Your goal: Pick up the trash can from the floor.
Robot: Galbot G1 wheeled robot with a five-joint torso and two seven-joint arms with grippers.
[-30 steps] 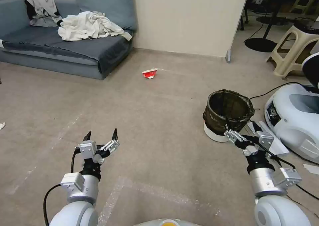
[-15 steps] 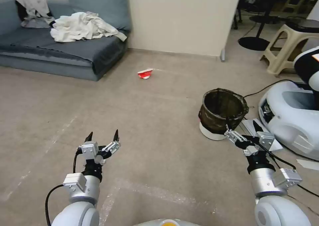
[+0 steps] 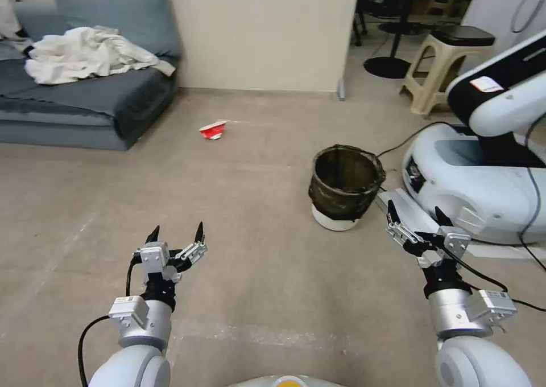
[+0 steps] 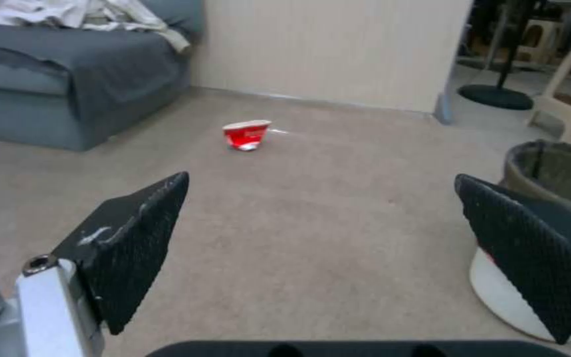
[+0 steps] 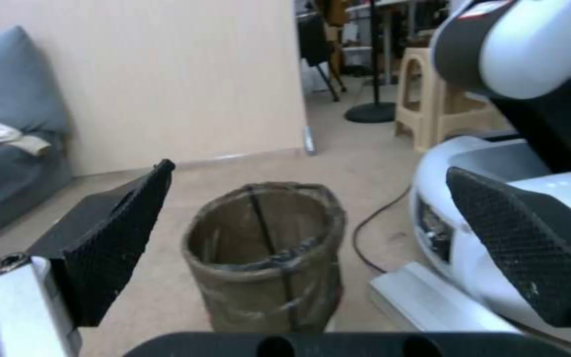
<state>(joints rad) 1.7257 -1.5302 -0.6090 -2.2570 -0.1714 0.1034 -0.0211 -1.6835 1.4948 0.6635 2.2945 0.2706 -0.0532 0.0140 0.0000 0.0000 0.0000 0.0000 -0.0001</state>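
Far left: a grey-blue sofa [image 3: 85,99] stands against the wall, with a heap of pale cloth [image 3: 85,54] on its seat. Near left: my left gripper [image 3: 175,234] is held above the floor [image 3: 256,273], its two dark fingers spread wide with nothing between them. In the left wrist view those fingers [image 4: 137,243] frame bare floor. Centre, far: a crushed red-and-white paper cup [image 3: 213,130] lies on its side on the floor, well apart from both of my grippers and to the left of the bin. Right of centre: the trash can [image 3: 345,186] stands upright on the floor, its black bag folded over the rim and hanging down the sides, the white base showing below the bag. It is empty as far as the head view shows. Near right: my right gripper [image 3: 416,217] is raised just beside the trash can, nearer to me and to its right, not touching it; its fingers are wide apart and hold nothing. In the right wrist view the trash can [image 5: 265,258] sits between and beyond my two fingers [image 5: 110,243]. Far right: a white machine base [image 3: 483,188] rests on the floor close to the bin, with a dark cable [image 3: 406,138] running behind it and a beige plastic stool [image 3: 441,62] farther off.
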